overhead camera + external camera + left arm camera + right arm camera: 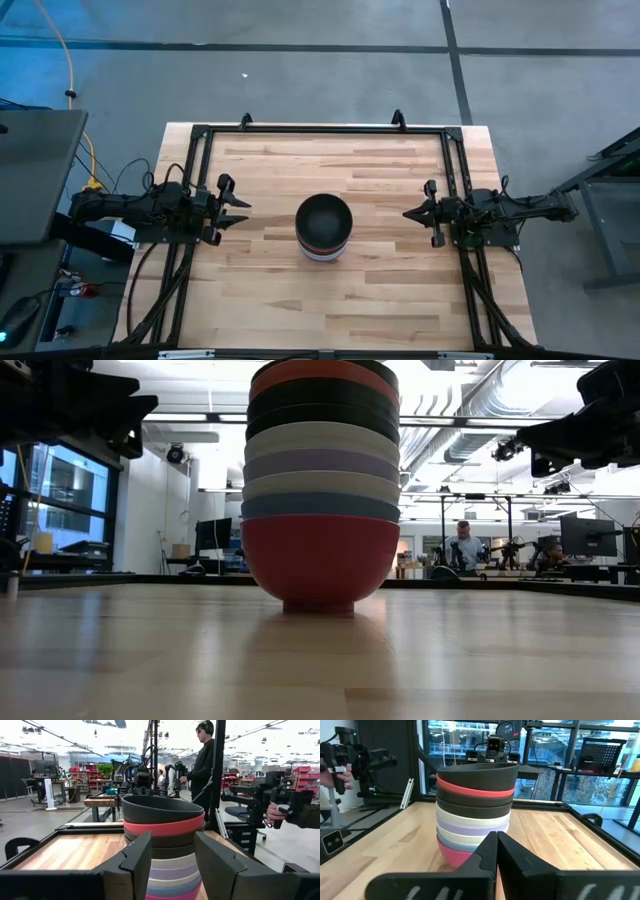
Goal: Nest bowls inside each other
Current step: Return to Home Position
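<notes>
The left gripper (243, 212) hangs well above the table (380, 290) with its two fingers spread apart and nothing between them. Straight ahead of its fingertips, a little way off, stands the stack of bowls (320, 490). The right gripper (407, 213) faces it from the other side at much the same height, fingers pressed together on nothing, so the stack sits squarely between the two tools and touches neither. All the bowls are nested upright in one column. A black bowl (325, 215) sits on top, with a red bowl (475, 787) right under it and two more dark ones below that. Then come white, lavender, white and blue rims, and a magenta bowl (320, 565) at the bottom rests on the wood. Beyond the far edge of the table from the left gripper, a person in black (205, 755) stands in the room. Off to the side, someone's hand (276, 812) holds a dark piece of equipment.
</notes>
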Tool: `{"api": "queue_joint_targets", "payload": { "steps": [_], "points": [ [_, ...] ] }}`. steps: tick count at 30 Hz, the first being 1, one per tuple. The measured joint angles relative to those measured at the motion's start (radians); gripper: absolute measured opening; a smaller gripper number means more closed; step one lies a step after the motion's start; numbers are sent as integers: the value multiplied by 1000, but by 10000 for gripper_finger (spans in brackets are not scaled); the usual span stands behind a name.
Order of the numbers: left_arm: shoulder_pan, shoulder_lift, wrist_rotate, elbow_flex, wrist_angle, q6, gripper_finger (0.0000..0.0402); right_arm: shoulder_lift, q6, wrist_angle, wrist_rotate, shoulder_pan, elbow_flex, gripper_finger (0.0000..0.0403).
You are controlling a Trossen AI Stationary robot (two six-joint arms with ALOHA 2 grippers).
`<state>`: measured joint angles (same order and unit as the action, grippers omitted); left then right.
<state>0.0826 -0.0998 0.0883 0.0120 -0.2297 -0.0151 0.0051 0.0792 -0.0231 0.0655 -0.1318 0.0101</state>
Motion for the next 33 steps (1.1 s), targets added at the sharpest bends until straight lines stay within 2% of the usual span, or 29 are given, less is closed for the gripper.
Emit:
{"api": "queue_joint_targets", "payload": {
  "steps": [13, 17, 33],
  "points": [
    [0, 0, -2, 0, 0, 0, 136, 0, 9, 0, -34, 0, 0, 0],
    [0, 0, -2, 0, 0, 0, 136, 0, 8, 2, -6, 0, 1, 0],
    [0, 0, -2, 0, 0, 0, 136, 0, 8, 4, -2, 0, 1, 0]
  ]
}}
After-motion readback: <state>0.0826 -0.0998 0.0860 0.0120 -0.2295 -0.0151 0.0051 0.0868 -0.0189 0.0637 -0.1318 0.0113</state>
